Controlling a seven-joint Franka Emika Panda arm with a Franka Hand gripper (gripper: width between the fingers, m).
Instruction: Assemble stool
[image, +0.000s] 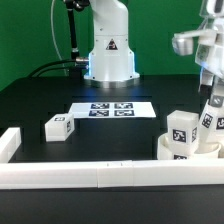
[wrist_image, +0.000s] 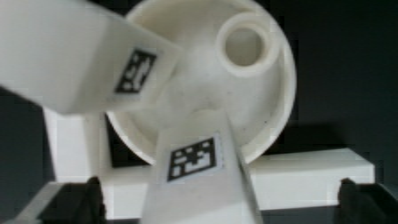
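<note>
You have one round white seat (image: 172, 152) at the exterior view's right, just behind the front rail (image: 90, 176), and three blocky legs in sight. Two of them stand on the seat: an upright leg (image: 181, 131) and a tilted leg (image: 213, 120) under the arm. The third leg (image: 58, 127) lies well apart on the black table (image: 40, 100), toward the exterior view's left. Your wrist view shows one round hole (wrist_image: 244, 45) in the seat's face. Every leg bears black-and-white square tags, but no lettering can be read. The marker board (image: 84, 109) carries four tags, and the robot base (image: 108, 50) wears one triangular warning sticker. Your claw (wrist_image: 217, 200) stands wide open, its dark fingers (wrist_image: 71, 200) clear on either side of a leg, gripping nothing.
</note>
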